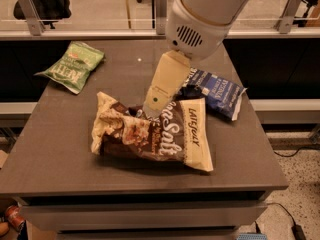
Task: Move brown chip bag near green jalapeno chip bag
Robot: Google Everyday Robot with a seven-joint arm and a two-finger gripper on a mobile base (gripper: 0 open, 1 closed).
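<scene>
The brown chip bag (150, 134) lies crinkled in the middle of the grey table (60, 149), with cream ends and white script lettering. The green jalapeno chip bag (75, 66) lies at the far left of the table, well apart from the brown bag. My gripper (150, 111) hangs from the white arm and hovers open above the upper middle of the brown bag; its cream wrist housing covers its tip.
A dark blue chip bag (217, 91) lies at the right, touching the brown bag's upper right corner. A glass rail with metal posts (30, 6) runs behind the table. The table's right edge drops to the floor.
</scene>
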